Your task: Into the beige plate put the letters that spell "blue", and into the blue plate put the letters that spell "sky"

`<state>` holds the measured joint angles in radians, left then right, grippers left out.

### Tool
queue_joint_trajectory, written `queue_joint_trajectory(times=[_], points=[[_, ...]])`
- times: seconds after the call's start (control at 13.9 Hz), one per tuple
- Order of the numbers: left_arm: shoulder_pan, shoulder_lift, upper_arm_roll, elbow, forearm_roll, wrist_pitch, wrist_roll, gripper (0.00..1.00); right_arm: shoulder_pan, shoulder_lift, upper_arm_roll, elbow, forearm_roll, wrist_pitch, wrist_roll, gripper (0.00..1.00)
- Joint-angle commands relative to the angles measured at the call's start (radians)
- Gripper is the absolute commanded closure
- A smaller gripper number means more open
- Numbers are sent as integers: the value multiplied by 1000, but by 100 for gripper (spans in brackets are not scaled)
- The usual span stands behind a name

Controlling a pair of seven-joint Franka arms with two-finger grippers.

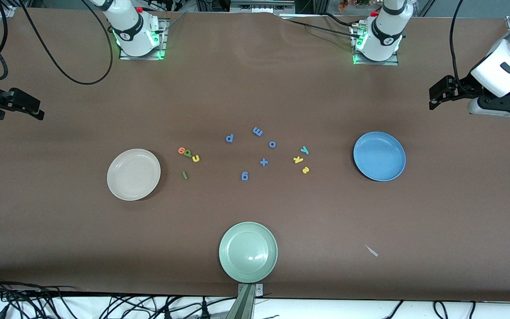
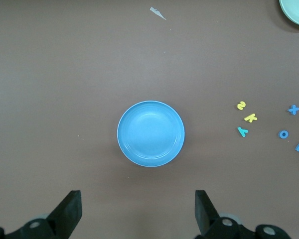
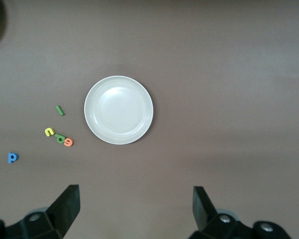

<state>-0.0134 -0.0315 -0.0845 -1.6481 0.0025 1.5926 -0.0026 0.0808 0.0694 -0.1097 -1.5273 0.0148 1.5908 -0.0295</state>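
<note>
The beige plate (image 1: 133,174) (image 3: 118,110) lies empty toward the right arm's end. Beside it lie the orange e (image 1: 182,150) (image 3: 68,142), green b (image 1: 187,153), yellow u (image 1: 195,158) and dark green l (image 1: 185,175) (image 3: 60,110). The blue plate (image 1: 379,156) (image 2: 150,133) lies empty toward the left arm's end, with the teal y (image 1: 304,150) (image 2: 242,131), yellow k (image 1: 298,160) and yellow s (image 1: 305,169) beside it. My left gripper (image 1: 433,98) (image 2: 138,204) hangs open over bare table at its end. My right gripper (image 1: 38,111) (image 3: 136,201) hangs open over bare table at its own end.
Several all-blue letters (image 1: 263,162) are scattered mid-table between the two letter groups. A pale green plate (image 1: 248,251) sits near the table's front edge. A small pale scrap (image 1: 372,251) lies nearer the camera than the blue plate.
</note>
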Motion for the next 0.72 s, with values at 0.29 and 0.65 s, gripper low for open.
queue_joint_trajectory(times=[0.29, 0.65], points=[[6, -16, -3, -4, -19, -11, 20, 0, -10, 13, 1, 30, 7, 12, 2, 0], [6, -16, -3, -4, -19, -11, 20, 0, -10, 13, 1, 30, 8, 11, 0, 0]])
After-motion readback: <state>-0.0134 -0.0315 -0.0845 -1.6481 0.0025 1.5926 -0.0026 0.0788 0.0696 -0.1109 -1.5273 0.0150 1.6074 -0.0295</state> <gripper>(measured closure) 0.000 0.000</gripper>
